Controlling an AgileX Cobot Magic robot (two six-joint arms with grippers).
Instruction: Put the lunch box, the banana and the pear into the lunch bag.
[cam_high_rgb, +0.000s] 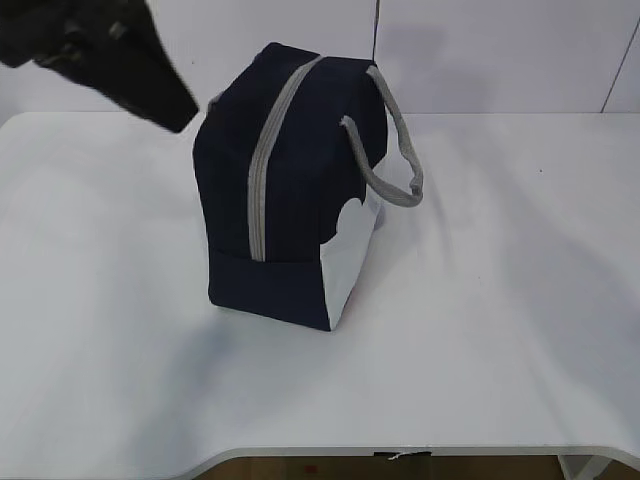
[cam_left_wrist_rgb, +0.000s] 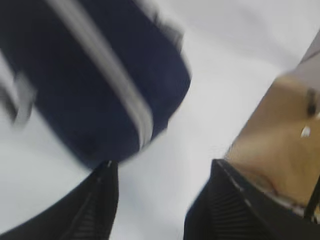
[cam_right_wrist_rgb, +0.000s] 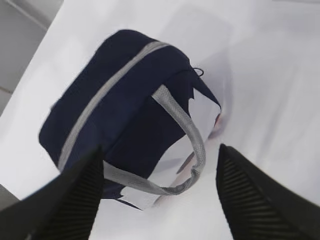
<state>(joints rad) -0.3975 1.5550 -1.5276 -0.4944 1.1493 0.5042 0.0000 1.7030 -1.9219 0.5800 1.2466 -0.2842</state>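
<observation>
While the tall boxy navy-blue fabric lunch bag (cam_high_rgb: 285, 190) stands upright at the table's centre, we see its grey zipper (cam_high_rgb: 262, 175) closed along the top and down the front. Grey strap handle (cam_high_rgb: 395, 160) hangs at 3 o'clock of the bag; white side patch (cam_high_rgb: 350, 255) sits at its 5 o'clock corner. White table (cam_high_rgb: 500, 330) carries it. The left gripper (cam_left_wrist_rgb: 162, 200), jaws spread, holds nothing; its arm shows at 10 o'clock of the bag in the exterior view, view blurred. The right gripper (cam_right_wrist_rgb: 160, 200), jaws spread wide, hovers above the bag, apart from it.
</observation>
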